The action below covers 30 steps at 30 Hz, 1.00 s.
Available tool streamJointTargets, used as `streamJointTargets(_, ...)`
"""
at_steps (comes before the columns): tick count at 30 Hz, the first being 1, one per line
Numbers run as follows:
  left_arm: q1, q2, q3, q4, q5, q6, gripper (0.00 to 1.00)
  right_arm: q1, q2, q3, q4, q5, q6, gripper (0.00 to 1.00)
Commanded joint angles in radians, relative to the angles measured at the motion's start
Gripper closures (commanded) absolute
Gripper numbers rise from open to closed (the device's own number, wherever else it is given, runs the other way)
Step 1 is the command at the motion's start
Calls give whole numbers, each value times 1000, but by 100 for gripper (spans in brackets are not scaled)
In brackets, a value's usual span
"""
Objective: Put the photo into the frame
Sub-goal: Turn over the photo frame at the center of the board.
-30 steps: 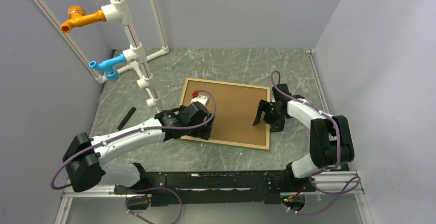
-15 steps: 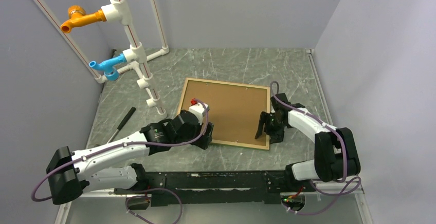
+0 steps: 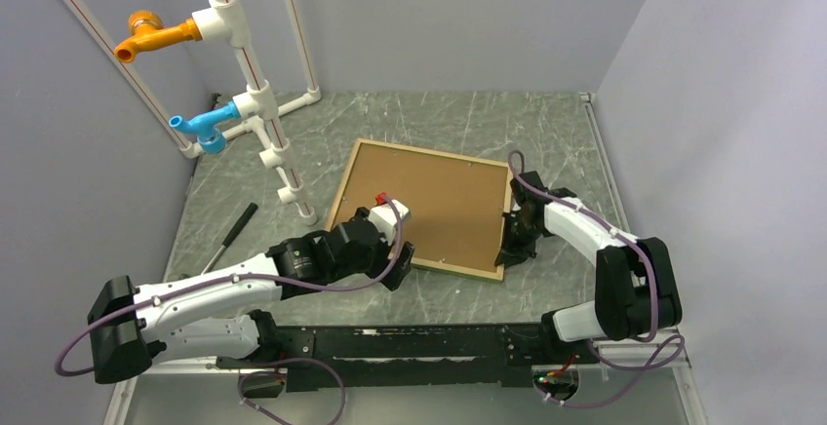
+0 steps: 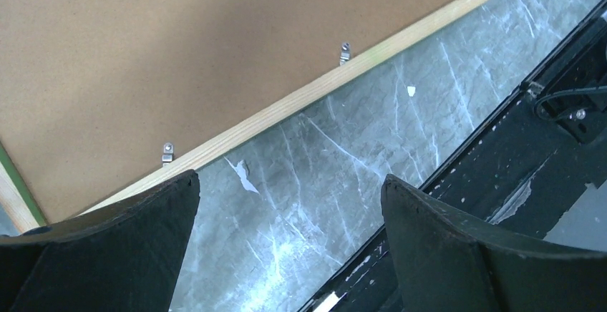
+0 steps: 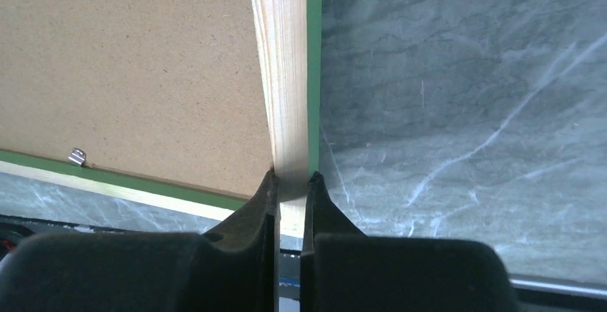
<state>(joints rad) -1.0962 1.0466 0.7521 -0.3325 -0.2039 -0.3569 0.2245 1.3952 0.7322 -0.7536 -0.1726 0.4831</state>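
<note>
Between fingers of the right claw [image 5: 290,183], the frame [image 5: 286,54], edge gripped (left claw [image 4: 290,179] wide, nearby)

Overhead camera looks down; close wrist views share the frame [image 5: 286,76]

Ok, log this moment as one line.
right gripper: shut on frame edge | left gripper: open | backing board: in frame | photo: unseen

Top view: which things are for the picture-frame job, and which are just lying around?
For the job: the frame, back side up; the brown backing board in it; the right claw, pinching the frame's edge; the left claw, open by its near edge. No photo shows.
Just lying around: the black stick; the white pipe stand with its orange tap and blue tap.
</note>
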Motion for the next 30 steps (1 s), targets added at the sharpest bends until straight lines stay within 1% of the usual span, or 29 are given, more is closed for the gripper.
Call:
streamJointTargets(1,-36,22,64,33,-34,74,0,-4,-43,139,-78,-25,-3,100)
streamJointTargets(7,-95,104,155,-15,-96,153,1,-3,-99,263,-183,-34,-5,100)
streamJointTargets(13,-180,218,233,-47,-214,295,1,-4,-129,361,-263,-41,-11,100)
streamJointTargets(17,-240,311,290,-79,-411,341,1,-4,-136,412,-301,-61,-14,100)
streamJointTargets(20,-269,377,315,-62,-529,391,1,-4,-140,433,-320,-89,-14,100)
streamJointTargets(24,-284,463,347,-40,-601,432,1,-3,-145,456,-340,-117,-17,100)
streamJointTargets(30,-288,593,388,8,-724,508,5,-5,-154,486,-371,-141,-24,100)
